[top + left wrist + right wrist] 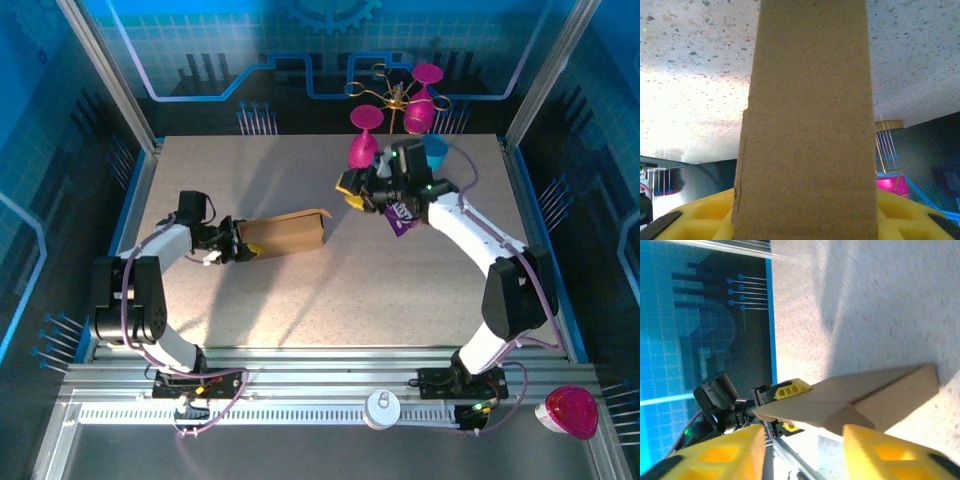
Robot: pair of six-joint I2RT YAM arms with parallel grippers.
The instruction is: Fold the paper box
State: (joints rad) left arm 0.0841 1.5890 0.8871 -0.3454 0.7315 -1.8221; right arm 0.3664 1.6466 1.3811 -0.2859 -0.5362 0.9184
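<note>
The paper box is a plain brown carton, standing open and long, on the left half of the table. My left gripper is shut on its left end. In the left wrist view the cardboard runs up between the yellow fingers. My right gripper hovers open a little right of and behind the box's right end, touching nothing. In the right wrist view its yellow fingertips stand apart with nothing between them, and the box lies beyond.
A purple snack packet lies under the right arm's wrist. A gold rack with pink glasses and a blue cup stand at the back right. The speckled table has free room in front of the box.
</note>
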